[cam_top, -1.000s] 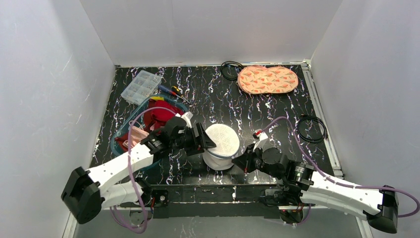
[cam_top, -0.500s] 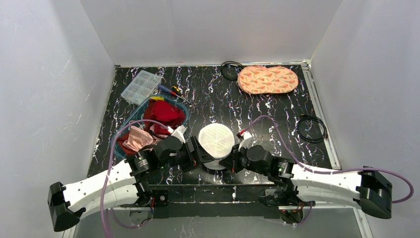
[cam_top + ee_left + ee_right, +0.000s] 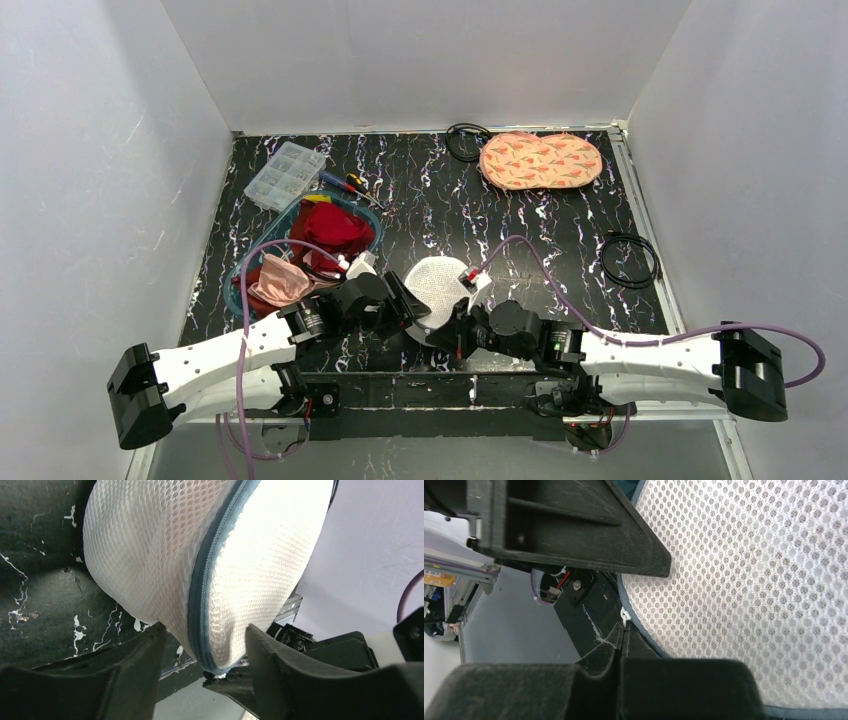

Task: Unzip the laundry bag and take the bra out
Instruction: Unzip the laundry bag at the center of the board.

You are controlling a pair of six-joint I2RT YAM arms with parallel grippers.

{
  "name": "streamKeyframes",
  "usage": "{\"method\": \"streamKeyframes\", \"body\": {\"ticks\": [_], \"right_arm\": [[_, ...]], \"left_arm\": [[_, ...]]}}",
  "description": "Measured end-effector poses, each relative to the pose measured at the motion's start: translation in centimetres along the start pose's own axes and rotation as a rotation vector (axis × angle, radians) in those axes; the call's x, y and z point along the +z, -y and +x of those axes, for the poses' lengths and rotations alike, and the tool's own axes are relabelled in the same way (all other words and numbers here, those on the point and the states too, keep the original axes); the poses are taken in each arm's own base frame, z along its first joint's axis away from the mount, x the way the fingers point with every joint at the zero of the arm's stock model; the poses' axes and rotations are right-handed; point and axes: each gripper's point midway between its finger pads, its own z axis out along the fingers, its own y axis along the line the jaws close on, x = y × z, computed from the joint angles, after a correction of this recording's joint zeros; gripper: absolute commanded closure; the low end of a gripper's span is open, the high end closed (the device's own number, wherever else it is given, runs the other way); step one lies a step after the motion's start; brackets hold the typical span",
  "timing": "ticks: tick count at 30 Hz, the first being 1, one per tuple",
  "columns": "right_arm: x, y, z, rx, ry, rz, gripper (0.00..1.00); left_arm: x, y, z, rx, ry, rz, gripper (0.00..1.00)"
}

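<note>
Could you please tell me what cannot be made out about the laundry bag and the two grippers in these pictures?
- Contents: the mesh of the laundry bag hides them in every view.
- Left gripper: in the left wrist view its fingers flank the bag; squeezing or just touching is unclear.
- Top view: the fingertips are too small.
</note>
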Motion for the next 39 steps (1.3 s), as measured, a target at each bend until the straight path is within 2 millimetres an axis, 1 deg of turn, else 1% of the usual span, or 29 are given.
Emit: {"method": "streamKeyframes", "body": {"ticks": [5, 12, 16, 21, 29, 33, 37, 39], "right_arm": [[-0.5, -0.6, -0.8, 0.002, 0.031, -0.021, 0.99], [-1.0, -0.5, -1.2, 0.002, 0.046, -0.012, 0.99], [-1.8, -0.2, -1.6, 0.0, 0.062, 0.008, 0.99], [-3.5, 0.8, -2.3, -0.002, 0.095, 0.053, 0.99], [-5.8, 3.5, -2.3, -0.013, 0.111, 0.162, 0.99], [-6.3, 4.5, -2.0, -0.034, 0.101, 0.207, 0.99], [-6.3, 4.9, -1.9, -0.063, 0.095, 0.223, 0.99], [-6.1, 5.0, -1.7, -0.074, 0.087, 0.23, 0.99]], "left_arm": [[0.1, 0.1, -0.8, -0.013, 0.045, -0.001, 0.68], [0.0, 0.6, -1.5, -0.018, 0.076, 0.0, 1.0], [-0.1, 0.8, -1.6, -0.018, 0.082, 0.001, 1.0], [-0.1, 0.9, -2.0, -0.017, 0.083, 0.007, 1.0], [0.2, 1.8, -2.9, 0.012, 0.019, 0.061, 1.0], [0.6, 2.3, -3.4, 0.053, -0.057, 0.095, 1.0], [1.1, 3.4, -3.9, 0.127, -0.131, 0.126, 0.99], [1.7, 3.8, -4.0, 0.164, -0.161, 0.142, 0.97]]}}
